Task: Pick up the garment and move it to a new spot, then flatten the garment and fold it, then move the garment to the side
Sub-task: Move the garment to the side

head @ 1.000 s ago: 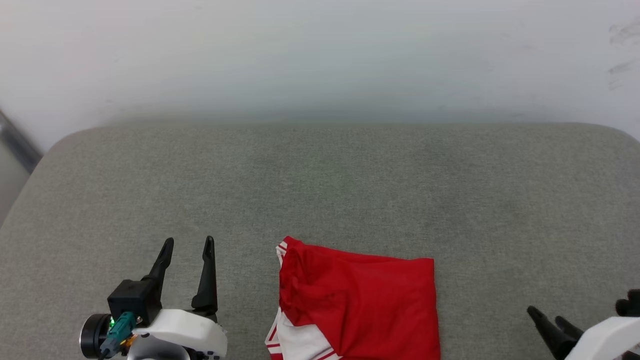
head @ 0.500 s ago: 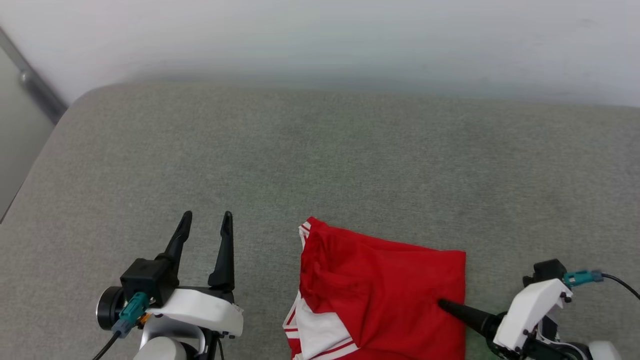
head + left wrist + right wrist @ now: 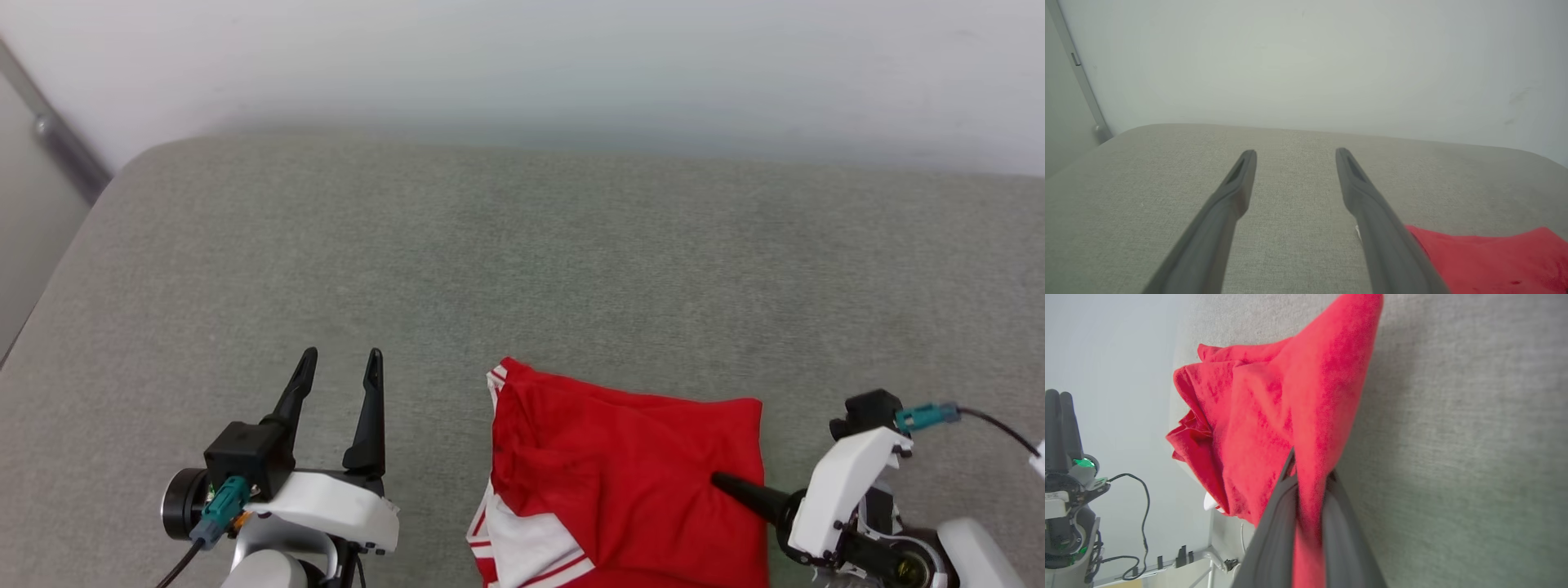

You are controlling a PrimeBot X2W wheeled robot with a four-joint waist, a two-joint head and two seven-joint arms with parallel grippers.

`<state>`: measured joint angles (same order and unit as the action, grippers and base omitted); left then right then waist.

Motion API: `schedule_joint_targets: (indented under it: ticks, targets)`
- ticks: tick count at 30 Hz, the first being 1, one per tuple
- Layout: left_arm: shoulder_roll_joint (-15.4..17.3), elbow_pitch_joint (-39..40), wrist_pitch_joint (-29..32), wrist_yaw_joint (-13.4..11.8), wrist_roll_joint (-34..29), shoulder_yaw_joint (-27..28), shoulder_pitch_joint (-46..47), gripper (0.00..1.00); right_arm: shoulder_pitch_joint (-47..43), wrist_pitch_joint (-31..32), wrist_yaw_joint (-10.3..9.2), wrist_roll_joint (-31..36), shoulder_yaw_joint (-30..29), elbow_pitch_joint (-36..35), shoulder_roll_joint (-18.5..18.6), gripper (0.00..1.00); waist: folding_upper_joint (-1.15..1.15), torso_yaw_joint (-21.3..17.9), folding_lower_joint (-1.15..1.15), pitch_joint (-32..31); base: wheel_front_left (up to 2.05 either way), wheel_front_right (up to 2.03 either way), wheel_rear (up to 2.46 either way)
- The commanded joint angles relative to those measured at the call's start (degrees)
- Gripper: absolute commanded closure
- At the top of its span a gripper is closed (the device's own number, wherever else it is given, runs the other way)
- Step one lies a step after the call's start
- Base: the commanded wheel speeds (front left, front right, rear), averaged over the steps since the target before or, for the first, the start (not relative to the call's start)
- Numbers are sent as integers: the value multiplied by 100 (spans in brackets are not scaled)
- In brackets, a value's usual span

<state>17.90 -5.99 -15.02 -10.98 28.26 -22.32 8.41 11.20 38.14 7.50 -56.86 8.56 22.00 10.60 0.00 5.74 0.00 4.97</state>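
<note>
1. Our left gripper (image 3: 341, 355) sits low on our left side, its fingers spread apart and pointing forward.
2. Our right gripper (image 3: 718, 482) points inward, its fingers pinched on the garment (image 3: 620, 465).

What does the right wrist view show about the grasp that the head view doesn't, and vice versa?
Right wrist view: a fold of the garment pinched between the right end effector's two fingers. Head view: the red stripes on the white sleeve, and the left end effector's fingers spread apart, holding nothing. Both: the red garment lying on the grey cushion, with the right end effector at its edge.
</note>
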Motion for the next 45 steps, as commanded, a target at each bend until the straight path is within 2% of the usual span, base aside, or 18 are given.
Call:
schedule_joint_targets:
  ticks: [1,6,9,14,20,25,32,35,41,42,43,44,45]
  targets:
    - [8,0,-15,23,-18,3,-60,0,98,-54,-2,69,67,-68,97,100,0,-106,0,-81,0,0,0]
    - [0,105,-15,2,-66,68,-124,0,361,-162,-3,729,628,-428,715,100,0,-516,0,-101,0,0,0]
    - [-57,178,-15,47,-134,161,-126,0,683,-101,-3,1407,801,-434,1059,100,0,-970,0,14,0,0,0]
    - [-139,272,-15,80,-239,193,-12,0,1043,-80,-3,1895,756,-316,1208,100,0,-1463,0,260,0,0,0]
    - [-71,406,-7,215,-440,145,389,0,1645,-294,-3,2525,529,121,1457,100,0,-1987,0,941,0,0,0]
    - [93,649,48,351,-672,57,919,0,2115,-614,-4,3075,-21,618,1767,100,0,-2150,0,1654,0,0,0]
    - [284,911,292,507,-907,-76,1518,0,2874,-1316,-4,4114,-1207,1407,1979,100,0,-2158,0,2468,0,0,0]
    - [314,978,350,575,-970,-144,1685,0,3130,-1776,-5,4540,-1754,1696,1888,100,0,-2109,0,2666,0,0,0]
    - [379,1102,471,605,-1046,-203,1881,0,3400,-2663,-4,5227,-2548,2208,1451,100,0,-2033,0,2921,0,0,0]
    - [382,1104,474,607,-1046,-216,1894,0,3420,-2840,-4,5332,-2606,2281,1378,79,0,-2026,0,2938,0,0,0]
    - [381,1103,484,606,-1046,-221,1902,0,3438,-2971,-4,5412,-2699,2396,1317,53,0,-2022,0,2949,0,0,0]
    - [381,1097,489,604,-1042,-224,1908,0,3450,-3078,-4,5481,-2763,2503,1253,5,0,-2019,0,2953,0,0,0]
    - [383,1084,488,600,-1035,-226,1906,0,3482,-3167,-4,5546,-2809,2597,1214,0,0,-2019,0,2951,0,0,0]
